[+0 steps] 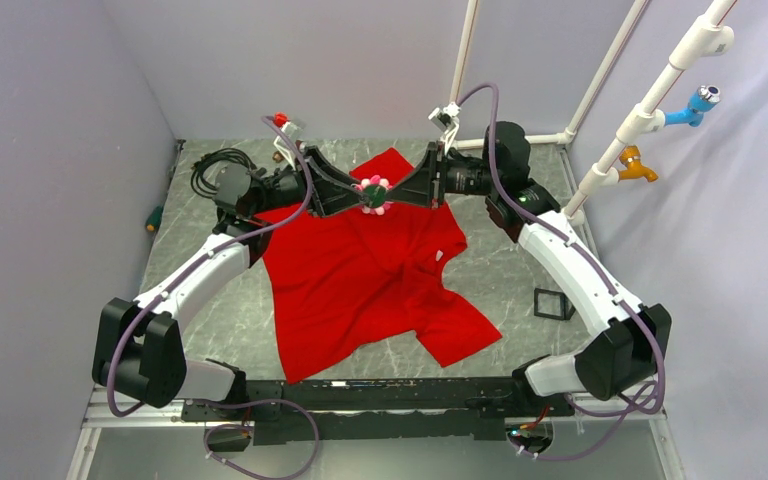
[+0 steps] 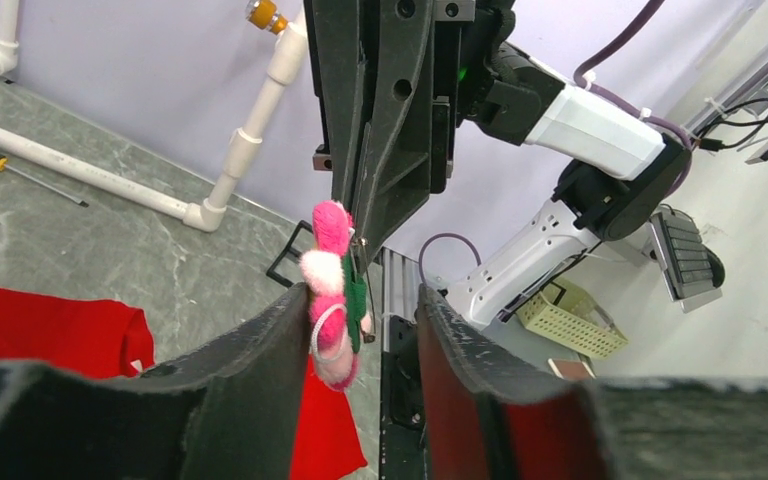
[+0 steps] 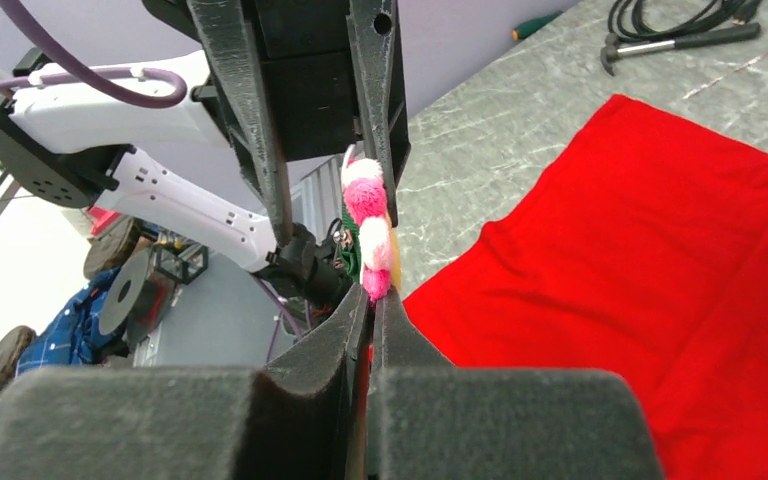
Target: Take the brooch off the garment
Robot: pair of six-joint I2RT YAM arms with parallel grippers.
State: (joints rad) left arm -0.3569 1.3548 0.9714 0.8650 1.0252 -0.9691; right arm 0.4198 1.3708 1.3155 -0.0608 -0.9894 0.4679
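The brooch (image 1: 372, 194), a fuzzy pink-and-white flower with a green back, hangs in the air between the two grippers, above the far part of the red garment (image 1: 370, 280). My right gripper (image 3: 375, 295) is shut on the bottom petal of the brooch (image 3: 370, 225). My left gripper (image 2: 362, 295) stands open, with the brooch (image 2: 332, 290) resting against its left finger (image 2: 260, 350) and a gap to the other finger. The garment (image 3: 640, 270) lies flat on the table below; no cloth hangs from the brooch.
A small black square frame (image 1: 554, 303) sits on the table right of the shirt. Coiled cables (image 1: 215, 165) and a green-handled screwdriver (image 1: 155, 217) lie at the far left. White pipes (image 1: 650, 110) run up the right wall.
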